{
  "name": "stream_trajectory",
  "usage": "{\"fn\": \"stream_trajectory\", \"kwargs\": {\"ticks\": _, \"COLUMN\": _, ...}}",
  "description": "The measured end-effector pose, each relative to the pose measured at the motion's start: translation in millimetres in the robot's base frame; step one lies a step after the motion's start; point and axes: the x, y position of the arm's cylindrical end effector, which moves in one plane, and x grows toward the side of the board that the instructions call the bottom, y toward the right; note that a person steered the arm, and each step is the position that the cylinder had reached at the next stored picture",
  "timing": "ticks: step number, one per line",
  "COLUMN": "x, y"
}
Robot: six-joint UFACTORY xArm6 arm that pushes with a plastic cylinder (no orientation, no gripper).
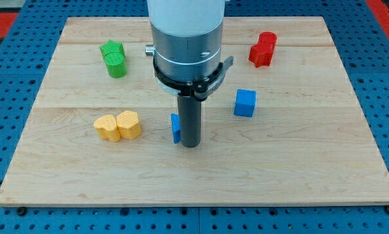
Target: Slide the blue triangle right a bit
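Note:
A blue triangle block (175, 127) lies near the board's middle, mostly hidden behind my rod, with only its left edge showing. My tip (191, 145) rests on the board right beside the block, on its right, apparently touching it. A blue cube (244, 103) sits apart to the right and a little higher in the view.
Two yellow blocks (118, 125) sit side by side to the left of the triangle. Two green blocks (114, 58) stand at the upper left. Two red blocks stand at the upper right. The wooden board (298, 169) lies on a blue pegboard.

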Motion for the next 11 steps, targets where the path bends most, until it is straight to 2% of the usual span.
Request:
{"fn": "stream_trajectory", "kwargs": {"ticks": 1, "x": 25.6, "y": 12.7}}
{"fn": "stream_trajectory", "kwargs": {"ticks": 2, "x": 36.6, "y": -32.4}}
{"fn": "stream_trajectory", "kwargs": {"ticks": 3, "x": 19.1, "y": -71.3}}
{"fn": "stream_trajectory", "kwargs": {"ticks": 4, "x": -13.1, "y": -74.8}}
{"fn": "stream_trajectory", "kwargs": {"ticks": 7, "x": -18.6, "y": -68.2}}
{"fn": "stream_trajectory", "kwargs": {"ticks": 11, "x": -18.9, "y": -25.6}}
